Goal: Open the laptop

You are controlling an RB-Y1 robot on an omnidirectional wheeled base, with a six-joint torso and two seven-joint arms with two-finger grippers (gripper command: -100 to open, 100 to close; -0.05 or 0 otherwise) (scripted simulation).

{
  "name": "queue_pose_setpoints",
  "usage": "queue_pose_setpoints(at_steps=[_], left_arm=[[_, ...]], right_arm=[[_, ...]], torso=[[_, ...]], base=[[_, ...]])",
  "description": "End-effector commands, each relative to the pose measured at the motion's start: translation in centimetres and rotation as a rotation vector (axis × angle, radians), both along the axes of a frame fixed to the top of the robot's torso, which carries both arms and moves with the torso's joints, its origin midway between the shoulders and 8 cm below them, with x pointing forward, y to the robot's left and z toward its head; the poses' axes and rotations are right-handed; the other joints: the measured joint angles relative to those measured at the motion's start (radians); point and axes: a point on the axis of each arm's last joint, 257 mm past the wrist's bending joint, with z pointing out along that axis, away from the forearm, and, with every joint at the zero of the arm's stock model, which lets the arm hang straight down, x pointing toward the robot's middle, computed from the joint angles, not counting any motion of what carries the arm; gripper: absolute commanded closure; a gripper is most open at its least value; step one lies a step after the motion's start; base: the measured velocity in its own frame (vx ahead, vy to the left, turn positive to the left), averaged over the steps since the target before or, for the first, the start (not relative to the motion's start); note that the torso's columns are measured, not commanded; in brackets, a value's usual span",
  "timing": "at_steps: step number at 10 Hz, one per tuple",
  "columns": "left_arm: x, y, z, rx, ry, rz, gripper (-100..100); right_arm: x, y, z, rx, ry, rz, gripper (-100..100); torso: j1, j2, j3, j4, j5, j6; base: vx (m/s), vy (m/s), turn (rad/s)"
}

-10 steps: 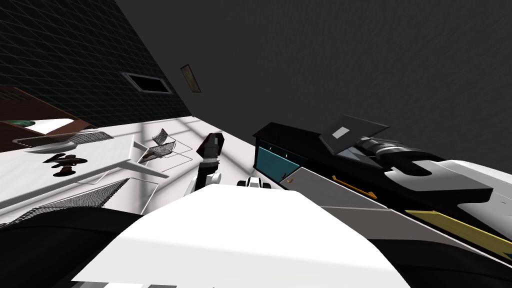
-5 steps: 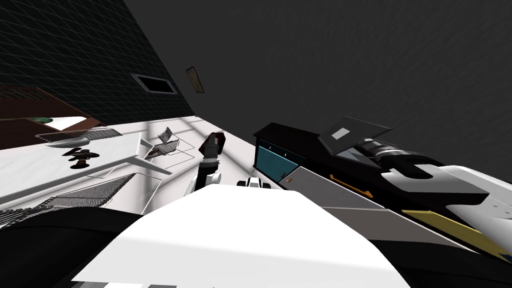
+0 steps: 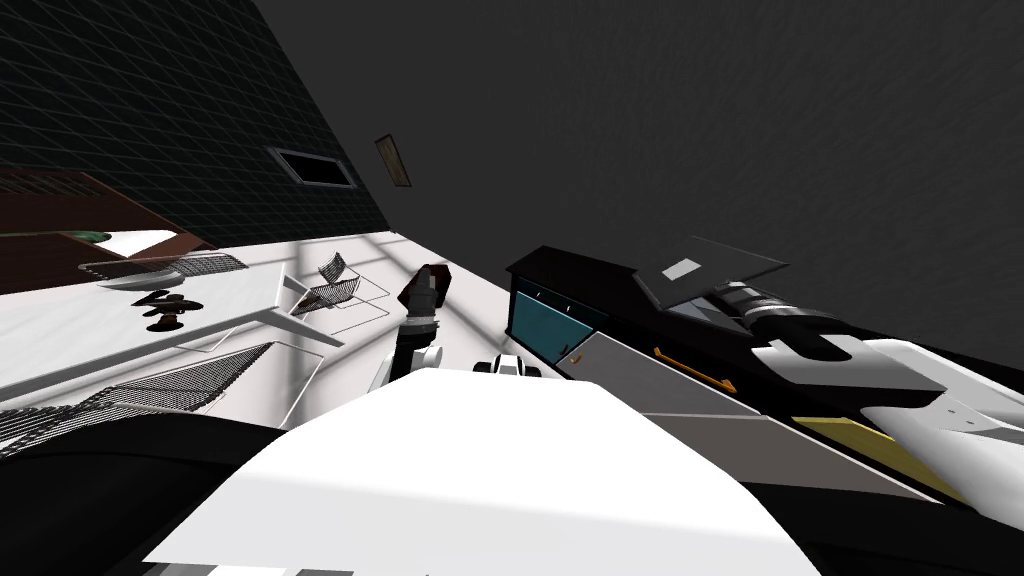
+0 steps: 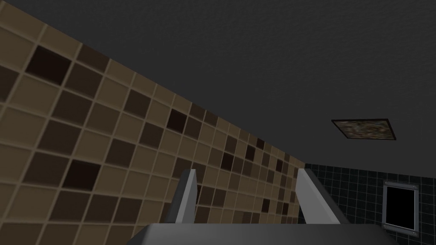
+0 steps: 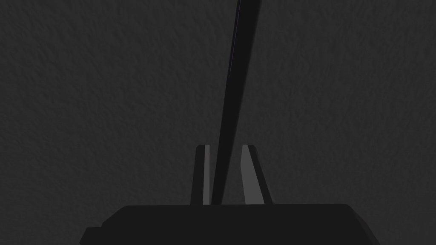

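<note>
Edgewise, right gripper (image 5: 225, 146) pinches laptop lid (image 5: 238, 64) (atop cabinet (image 3: 570, 275)).

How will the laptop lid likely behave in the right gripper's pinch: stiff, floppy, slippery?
Probably stiff: the laptop lid runs dead straight, thin and dark, through the right gripper. Likely slippery, since its faces look smooth. Tilted up on the black cabinet top, it should pivot, not lift free.
</note>
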Motion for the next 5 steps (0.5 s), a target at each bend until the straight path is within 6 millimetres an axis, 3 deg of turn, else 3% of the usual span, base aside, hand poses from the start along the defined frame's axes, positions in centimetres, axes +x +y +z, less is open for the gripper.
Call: queue_pose_setpoints(at_steps=[1,5], left_arm=[[0.0,0.0,0.0,0.0,0.0,0.0,0],[0.0,0.0,0.0,0.0,0.0,0.0,0]], right_arm=[[-1.0,-0.5,-3.0,0.076,-0.006,-0.018,100],[-1.5,-0.9,-5.6,0.188,-0.06,-0.032,100]], torso=[[-0.001,0.001,0.001,0.0,0.0,0.001],[0.0,-0.001,-0.001,0.0,0.0,-0.001]], base=[[-0.023,-0.031,0.002],[-0.022,-0.027,0.02]])
